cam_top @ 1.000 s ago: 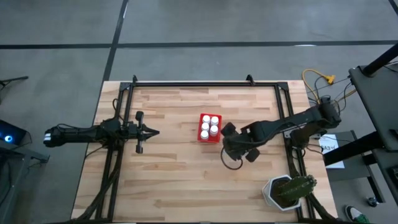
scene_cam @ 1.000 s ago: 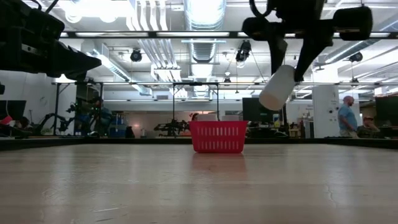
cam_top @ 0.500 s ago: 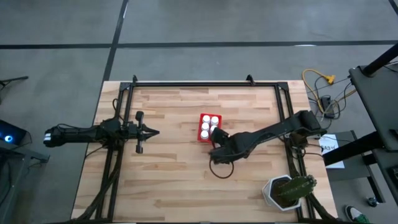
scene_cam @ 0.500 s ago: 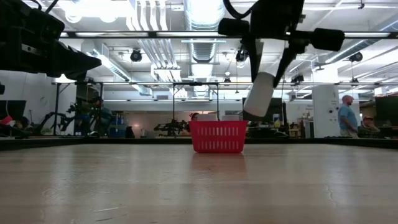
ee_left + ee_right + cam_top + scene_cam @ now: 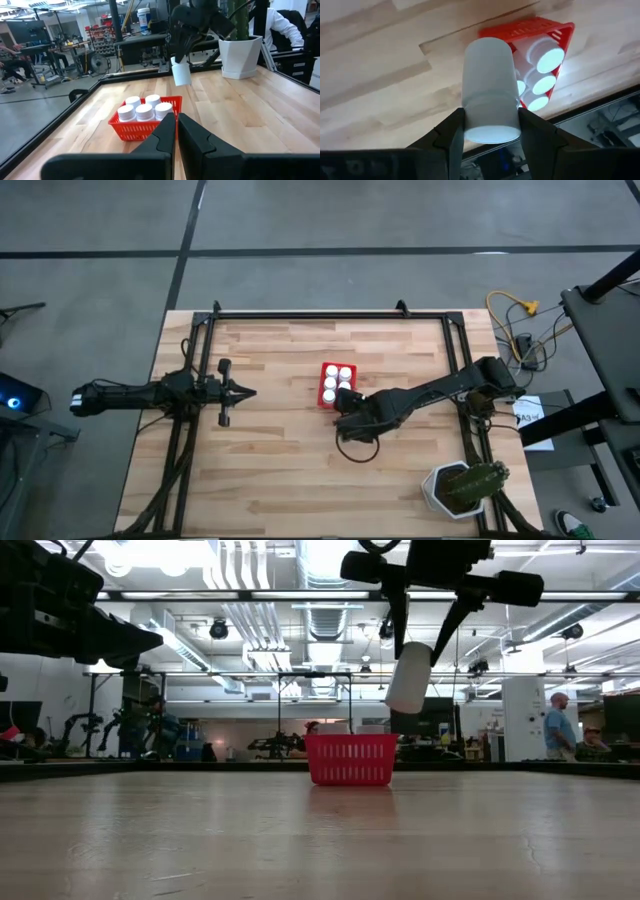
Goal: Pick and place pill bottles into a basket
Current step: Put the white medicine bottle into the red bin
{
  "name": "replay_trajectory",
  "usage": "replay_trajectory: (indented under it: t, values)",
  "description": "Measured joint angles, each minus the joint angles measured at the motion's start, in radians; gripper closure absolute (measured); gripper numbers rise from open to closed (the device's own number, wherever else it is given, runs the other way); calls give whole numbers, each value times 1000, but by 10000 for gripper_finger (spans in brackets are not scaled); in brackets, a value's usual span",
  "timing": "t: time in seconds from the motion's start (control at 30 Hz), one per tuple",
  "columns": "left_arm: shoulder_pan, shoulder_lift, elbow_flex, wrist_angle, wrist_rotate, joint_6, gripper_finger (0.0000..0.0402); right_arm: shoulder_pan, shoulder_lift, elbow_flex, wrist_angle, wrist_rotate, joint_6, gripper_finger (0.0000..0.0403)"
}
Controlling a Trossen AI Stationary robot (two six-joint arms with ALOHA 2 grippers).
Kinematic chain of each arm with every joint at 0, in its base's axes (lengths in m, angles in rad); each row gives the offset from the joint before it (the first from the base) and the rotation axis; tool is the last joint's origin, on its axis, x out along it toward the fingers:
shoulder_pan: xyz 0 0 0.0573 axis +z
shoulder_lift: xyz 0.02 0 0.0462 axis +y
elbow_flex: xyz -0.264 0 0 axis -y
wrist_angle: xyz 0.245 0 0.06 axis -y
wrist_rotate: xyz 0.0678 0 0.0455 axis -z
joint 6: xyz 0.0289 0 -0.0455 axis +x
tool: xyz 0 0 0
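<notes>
The red basket (image 5: 337, 384) stands near the table's middle with several white pill bottles (image 5: 144, 111) upright in it. My right gripper (image 5: 348, 412) hovers just on the near-right side of the basket, shut on another white pill bottle (image 5: 408, 678), well above the table. The basket also shows in the low view (image 5: 350, 760) and in the right wrist view (image 5: 555, 30). My left gripper (image 5: 248, 392) is shut and empty, level above the table to the left of the basket, pointing at it. My right gripper pinches the bottle's upper end (image 5: 489, 117), the end with a stepped band, between its two fingers (image 5: 451, 135), one on each side. The fingers come from above, pointing down. The bottle hangs below them, lifted clear and tilted, its lower end toward the basket.
A white pot with a green plant (image 5: 462, 488) stands at the table's near right corner. A black metal frame (image 5: 330, 313) runs along the far edge and both sides. Bare wood lies on the basket's near side.
My right gripper has carried the bottle toward the table's left, from the right of the basket to just beside it. The bottle has stayed lifted clear and has tipped closer to upright.
</notes>
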Motion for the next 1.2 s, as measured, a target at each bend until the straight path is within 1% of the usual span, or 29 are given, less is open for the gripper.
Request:
replay_trajectory:
  t: [0.23, 0.43, 0.57, 0.9, 1.07, 1.2]
  values:
    - [0, 2, 0, 0, 0, 0, 400, -44, 18, -1, 1, 5, -47, 257]
    - [0, 0, 0, 0, 0, 0, 400, -60, 51, 1, 11, 12, -64, 257]
    - [0, 0, 0, 0, 0, 0, 400, -62, 74, 25, 20, 37, -71, 257]
    - [0, -1, 0, 0, 0, 0, 400, -73, 138, 133, 34, 26, -112, 257]
    - [0, 0, 0, -1, 0, 0, 400, -76, 173, 140, 28, 30, -114, 257]
    - [0, 0, 0, 0, 0, 0, 400, -85, 173, 140, 28, 30, -101, 257]
